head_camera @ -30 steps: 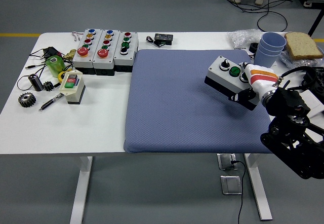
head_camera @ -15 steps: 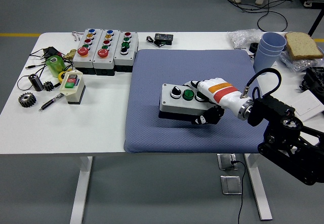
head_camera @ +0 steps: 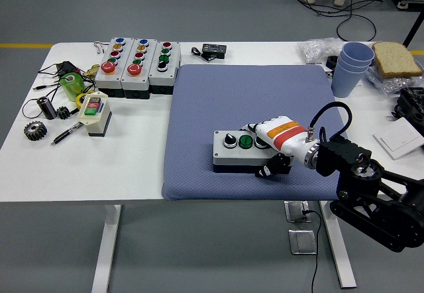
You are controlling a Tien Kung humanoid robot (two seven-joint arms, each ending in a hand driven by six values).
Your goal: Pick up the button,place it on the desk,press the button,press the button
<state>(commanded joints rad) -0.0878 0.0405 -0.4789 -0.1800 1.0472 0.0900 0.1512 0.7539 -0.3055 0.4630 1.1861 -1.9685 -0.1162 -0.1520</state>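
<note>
White-and-orange right hand (head_camera: 277, 148) is wrapped around the right end of the grey rectangular button box (head_camera: 246, 150), fingers over the top and thumb on the front side. We see the box lying flat on the blue-grey woven mat (head_camera: 218, 101) on the white surface (head_camera: 79, 167), near the mat's front edge, black knob and green button facing up.

Risk, as we judge it: opening the hand with a sideways drag could skid the box toward the near edge, and fingers lying over the right-hand button could press it too early.

Versus half a second back, we note the box sits slightly lower and right, level now, and the forearm has dropped closer.

Left hand not visible.
</note>
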